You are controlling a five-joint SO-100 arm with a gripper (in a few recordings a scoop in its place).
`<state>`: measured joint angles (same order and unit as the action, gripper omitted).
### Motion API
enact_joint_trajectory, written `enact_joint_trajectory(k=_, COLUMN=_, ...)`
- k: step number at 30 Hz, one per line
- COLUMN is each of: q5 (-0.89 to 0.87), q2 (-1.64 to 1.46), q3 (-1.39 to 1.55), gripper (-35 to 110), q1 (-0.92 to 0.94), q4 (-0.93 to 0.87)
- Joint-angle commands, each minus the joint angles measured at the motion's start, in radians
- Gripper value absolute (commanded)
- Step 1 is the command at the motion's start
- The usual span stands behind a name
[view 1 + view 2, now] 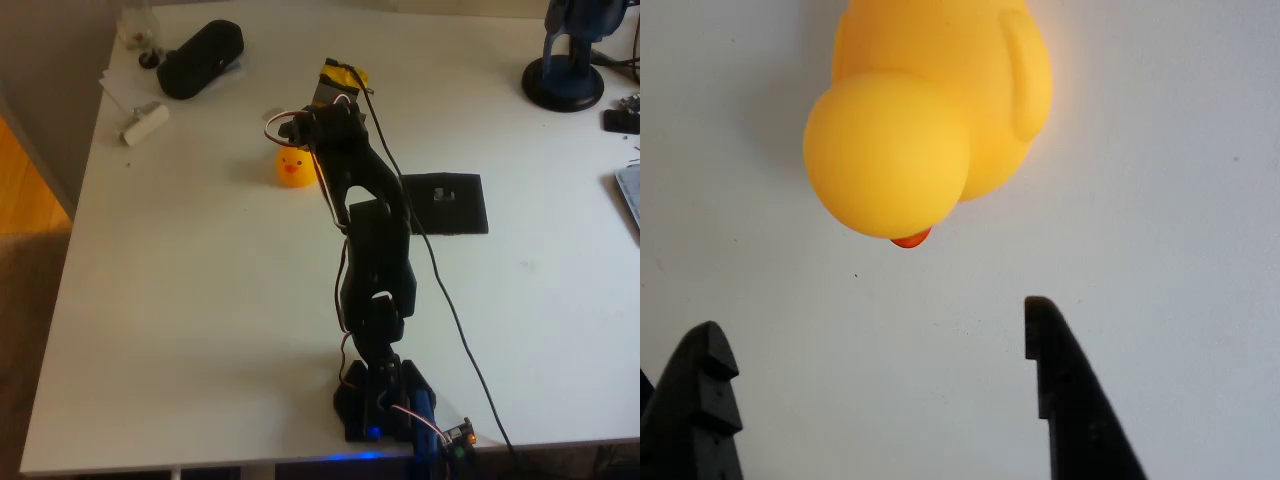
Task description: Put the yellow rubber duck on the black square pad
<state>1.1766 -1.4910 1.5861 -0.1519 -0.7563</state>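
Before the spread claw [875,345], duck [930,110] beak-first

The overhead view looks down across the whole white table [200,330] from its near edge; the wrist view hangs close above the yellow rubber duck [930,110] (seen in both)

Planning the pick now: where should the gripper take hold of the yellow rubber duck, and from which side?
Probably across the yellow rubber duck's body, below the round head, coming down from above. The wrist view shows it upright on the table, free all round, and the open gripper spread clearly wider than the head; the rounded, glossy-looking head might slip.
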Motion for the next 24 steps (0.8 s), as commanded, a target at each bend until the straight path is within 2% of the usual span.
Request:
enact_joint_trajectory(k=1, q5=0.017, q2=-0.031, q3=-0.058, gripper=34, q1=0.000, q4=0.000)
enact_joint_trajectory(k=15, q5=0.020, q2=0.046, q3=-0.063, gripper=34, q1=0.011, q4=0.008)
enact_joint_trajectory(k=24, q5=0.014, q2=0.189, q3=-0.252, gripper=34, q1=0.011, q4=-0.008)
